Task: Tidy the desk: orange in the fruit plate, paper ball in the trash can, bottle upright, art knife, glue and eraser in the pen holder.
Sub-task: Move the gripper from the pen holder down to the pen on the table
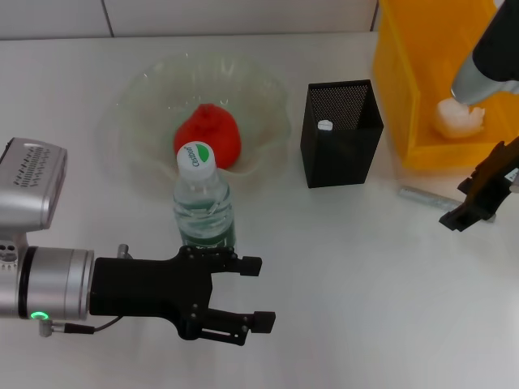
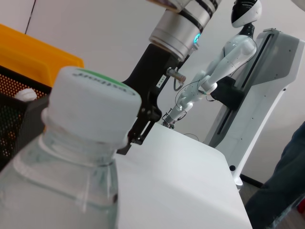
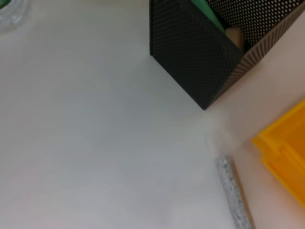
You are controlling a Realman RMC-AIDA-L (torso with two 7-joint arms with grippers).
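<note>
The orange (image 1: 209,134) lies in the clear glass fruit plate (image 1: 138,89). The water bottle (image 1: 203,203) stands upright in front of the plate, and its white cap looms large in the left wrist view (image 2: 90,102). My left gripper (image 1: 258,293) is open and empty, just in front of the bottle. The black mesh pen holder (image 1: 340,134) holds a white-capped glue stick (image 1: 326,126). The paper ball (image 1: 460,117) is in the yellow trash can (image 1: 405,89). The silver art knife (image 1: 422,196) lies on the table, also in the right wrist view (image 3: 233,195). My right gripper (image 1: 477,201) hovers over its right end.
In the right wrist view the pen holder (image 3: 200,52) shows a green item and a tan piece inside, with the trash can's corner (image 3: 286,157) beside the knife. White table lies between bottle and knife. Another robot stands in the background (image 2: 238,52).
</note>
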